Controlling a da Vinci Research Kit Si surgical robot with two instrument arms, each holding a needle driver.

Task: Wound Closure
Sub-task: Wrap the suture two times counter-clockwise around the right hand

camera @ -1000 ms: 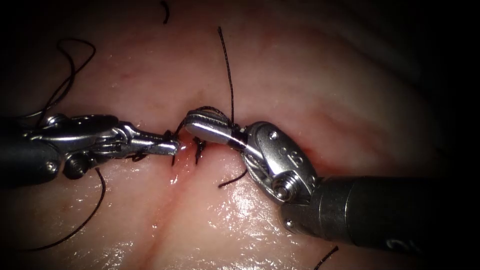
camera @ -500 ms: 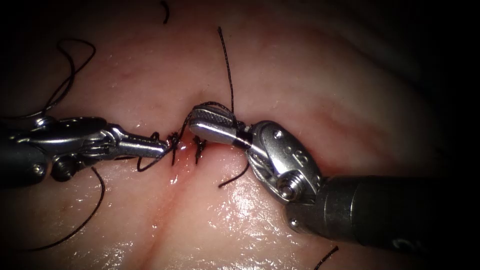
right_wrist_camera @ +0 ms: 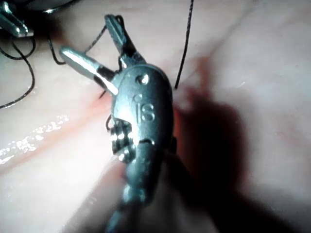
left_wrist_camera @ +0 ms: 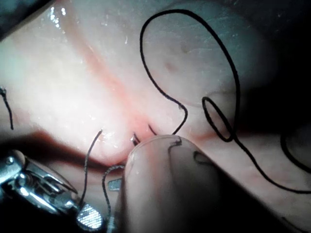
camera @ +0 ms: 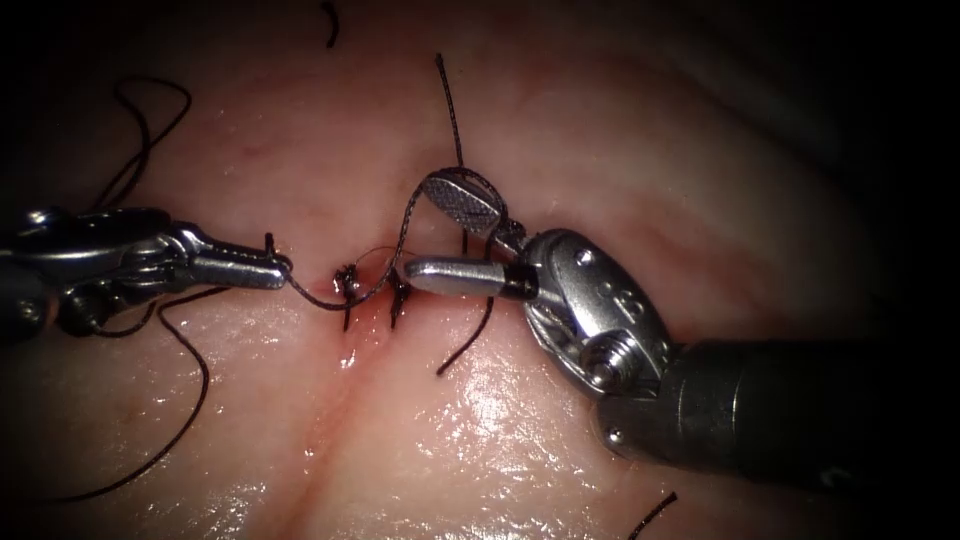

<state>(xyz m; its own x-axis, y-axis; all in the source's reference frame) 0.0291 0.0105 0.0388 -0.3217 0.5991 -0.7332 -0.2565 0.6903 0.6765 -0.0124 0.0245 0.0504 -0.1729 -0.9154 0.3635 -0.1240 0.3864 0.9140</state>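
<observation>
Our left pincer (camera: 268, 271), clamped on the thread (camera: 330, 298), has drawn back left of the cut (camera: 345, 360); the right pincer (camera: 430, 230) has spread wide, apparently gripping nothing. We cannot make out the needle.

Darkness at the edges, bright glare from above.

Thread (camera: 405, 228) crosses the cut (camera: 365, 305) between both claws.
</observation>
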